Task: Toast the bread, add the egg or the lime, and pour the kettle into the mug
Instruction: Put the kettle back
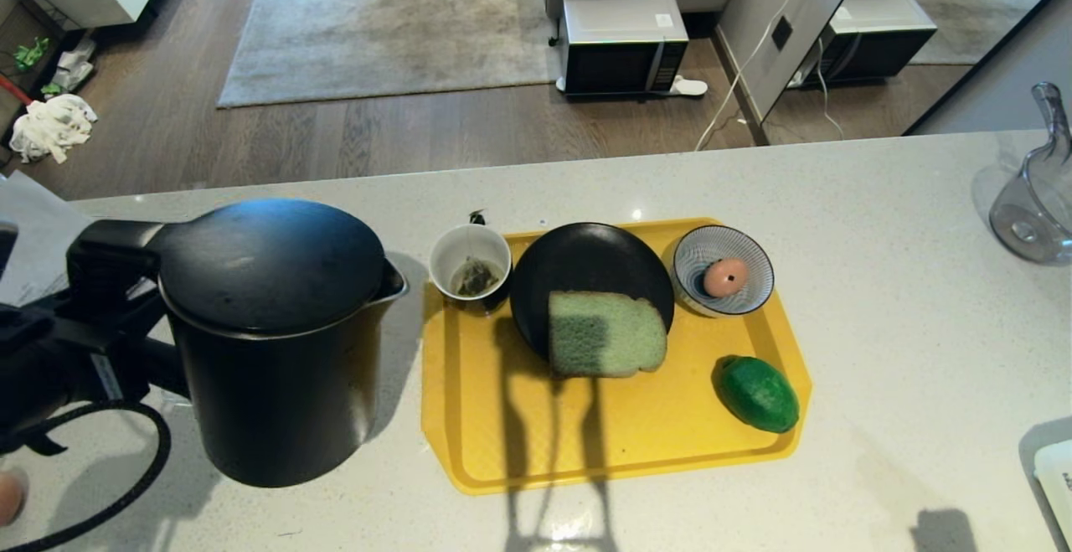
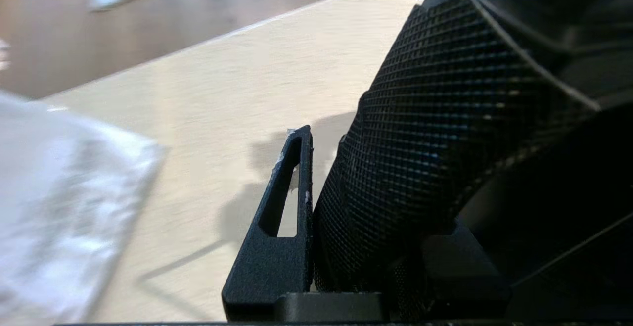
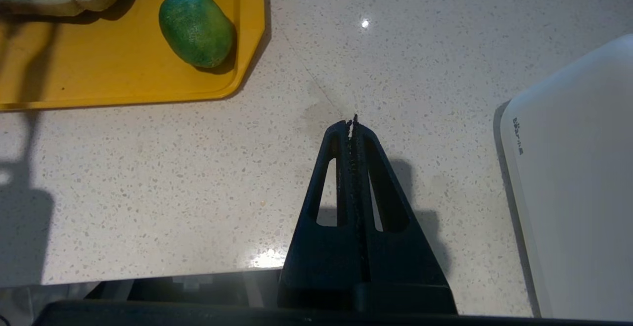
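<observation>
Kettle point(image 1: 276, 343) clamped at its textured handle point(image 2: 445, 133) by left gripper point(image 2: 326, 207), held above worktop point(image 1: 879, 284) left of mug point(image 1: 470, 265) on yellow tray point(image 1: 502, 443), spout toward mug, probably for pouring. Right gripper point(image 3: 352, 124) pressed together, idle over worktop near lime point(image 3: 196, 28).

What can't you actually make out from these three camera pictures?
- Head view: the left gripper is partly cut off by the left edge.
- Left wrist view: only one finger shows; the kettle handle covers the other.
- Head view: whether the mug holds water; only a tea bag shows.
- Head view: the glass jug is cut off by the right edge.
</observation>
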